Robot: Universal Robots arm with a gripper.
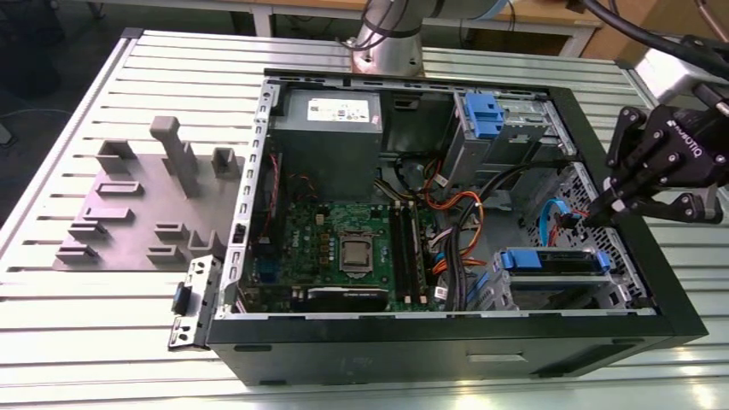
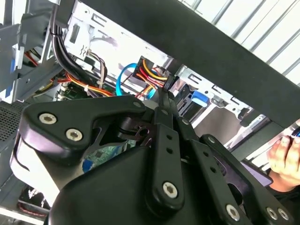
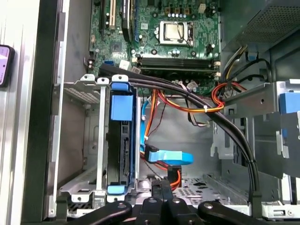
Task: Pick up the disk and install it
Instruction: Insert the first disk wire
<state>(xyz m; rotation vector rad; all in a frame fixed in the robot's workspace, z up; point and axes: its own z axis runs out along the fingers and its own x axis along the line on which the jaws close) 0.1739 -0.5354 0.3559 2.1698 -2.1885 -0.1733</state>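
Slatted metal table (image 1: 102, 316) under bright even light; wooden bench (image 1: 535, 13) behind, dark floor (image 1: 46, 77) beside.

We see a matte black gripper (image 1: 600, 207) built from flat linkage bars, white lettering on its side plate. In the second wrist view the links (image 2: 161, 154) carry round silver screw heads at each pivot. Above it, at 1 o'clock in the exterior view, a silver-grey wrist block (image 1: 674, 70) with black cables. Arm base column (image 1: 387, 38) is bare polished metal.
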